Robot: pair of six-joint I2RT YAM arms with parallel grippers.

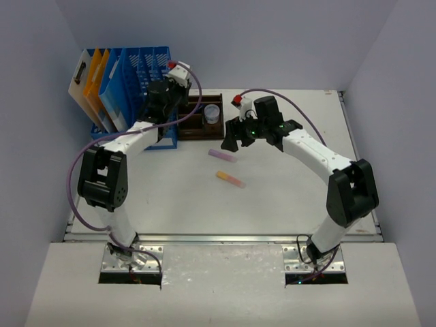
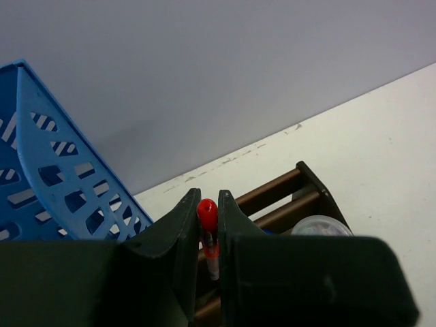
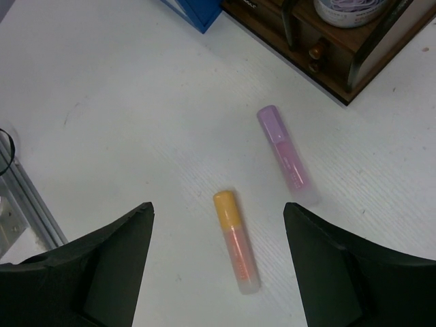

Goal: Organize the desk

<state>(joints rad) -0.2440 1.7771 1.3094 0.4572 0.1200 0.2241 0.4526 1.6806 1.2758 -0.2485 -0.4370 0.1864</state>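
Note:
The off-white desk [image 1: 286, 191] carries two loose highlighters: a yellow-capped one [image 1: 230, 179] [image 3: 235, 238] and a purple one [image 1: 223, 156] [image 3: 286, 150]. My right gripper [image 3: 218, 208] [image 1: 237, 136] hangs open above them, fingers spread well clear of the desk and not touching either one. My left gripper [image 2: 208, 204] is shut on a thin pen with a red cap [image 2: 207, 212], held upright over the dark-brown wooden tray [image 2: 286, 197] [image 1: 197, 122] at the back of the desk.
A blue mesh file rack [image 1: 136, 75] [image 2: 48, 177] with folders stands at the back left, beside the tray. A clear lidded cup [image 1: 212, 113] [image 2: 320, 225] sits in the tray. A silver rail [image 1: 225, 238] [image 3: 27, 197] runs along the desk's near edge.

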